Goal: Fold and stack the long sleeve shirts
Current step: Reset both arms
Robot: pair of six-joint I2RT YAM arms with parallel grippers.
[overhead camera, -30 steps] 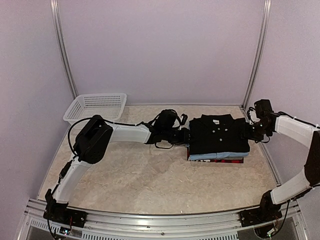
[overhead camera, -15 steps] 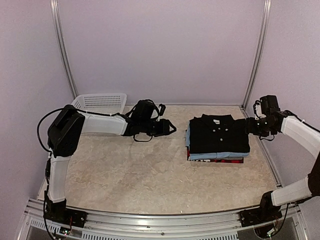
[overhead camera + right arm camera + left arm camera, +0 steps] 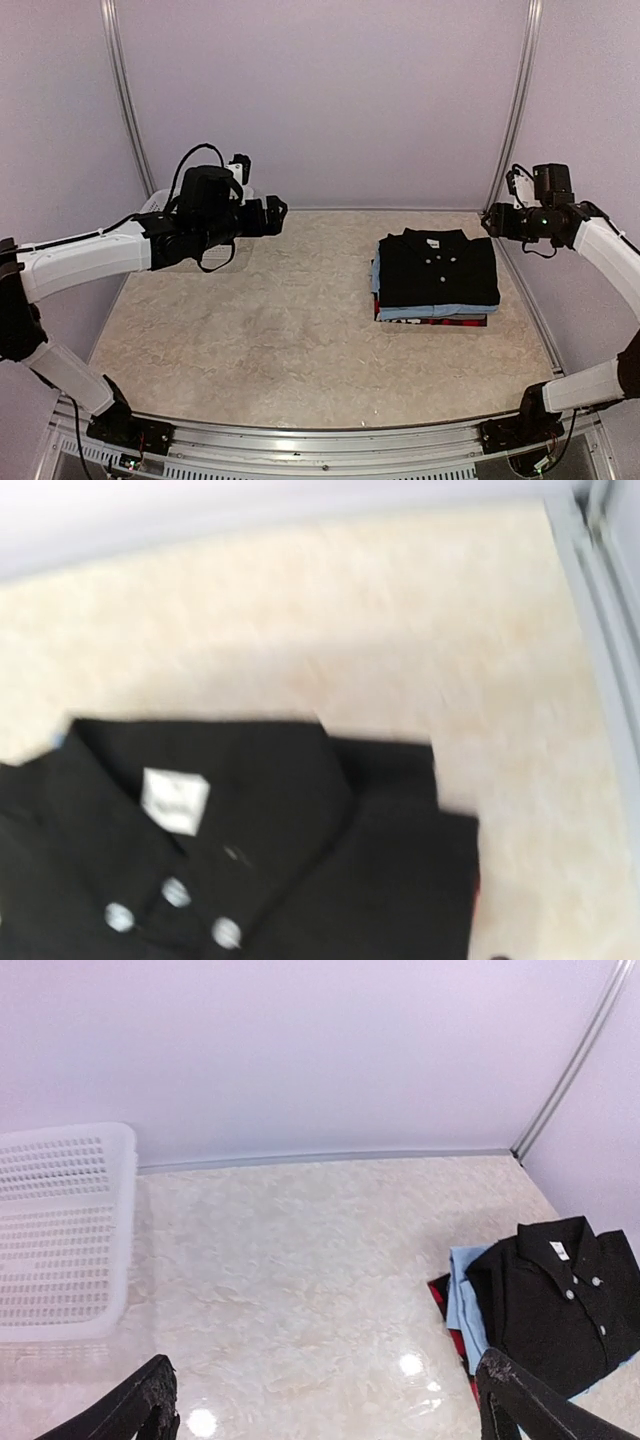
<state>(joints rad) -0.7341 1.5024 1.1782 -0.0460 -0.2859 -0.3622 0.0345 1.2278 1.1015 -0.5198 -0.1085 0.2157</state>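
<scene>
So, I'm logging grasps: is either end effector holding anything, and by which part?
Nothing: left end effector open and empty, right end effector clear of the folded shirts.

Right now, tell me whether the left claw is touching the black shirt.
Apart. The top external view shows the left claw in the air, with a wide stretch of bare table between it and the black shirt.

Left tool aloft, spread wide; right tool aloft, state unclear

Plain black shirt with a white neck label, over a light blue shirt and a red-and-black shirt. White mesh basket. Beige marbled tabletop.
</scene>
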